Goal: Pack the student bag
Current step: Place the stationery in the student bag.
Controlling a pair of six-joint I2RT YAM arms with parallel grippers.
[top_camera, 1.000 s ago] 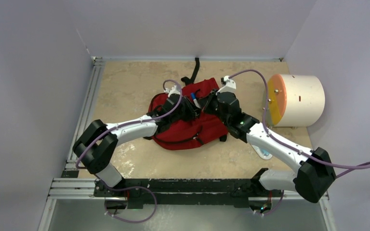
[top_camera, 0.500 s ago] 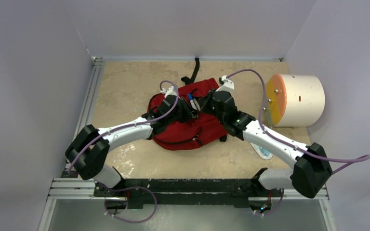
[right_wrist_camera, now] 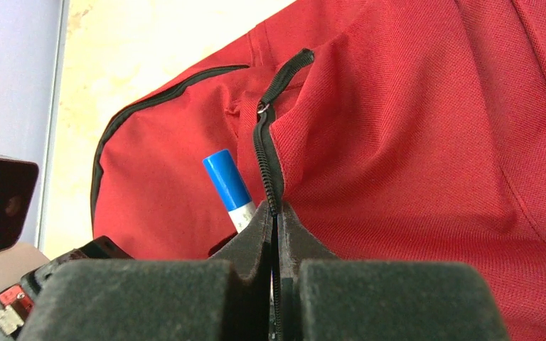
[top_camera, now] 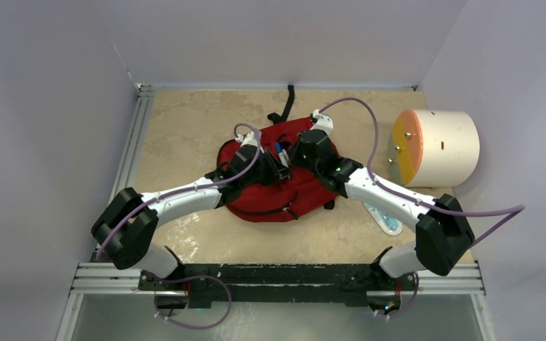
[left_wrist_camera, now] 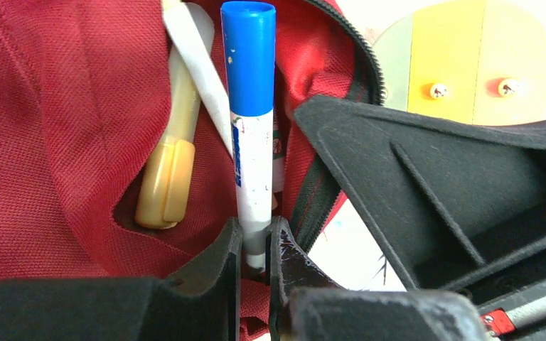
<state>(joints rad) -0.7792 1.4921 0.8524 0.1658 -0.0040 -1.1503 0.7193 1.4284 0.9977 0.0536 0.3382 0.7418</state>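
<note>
**Both arms meet over the bag's opening**

Both arms reach forward and bend inward, their wrists nearly meeting above the student bag (top_camera: 274,199), which lies flat mid-desk (top_camera: 185,135). The left tool (left_wrist_camera: 254,238) is clenched on the white barrel of a blue-capped marker (left_wrist_camera: 251,142), cap pointing away from the wrist into the opening, beside a yellow pen (left_wrist_camera: 167,181). The right tool (right_wrist_camera: 276,220) is pinched on the bag's zipper (right_wrist_camera: 266,153) edge. The bag's strap end points at the far wall; its long axis seems to run near to far, though the arms cover much.
</note>
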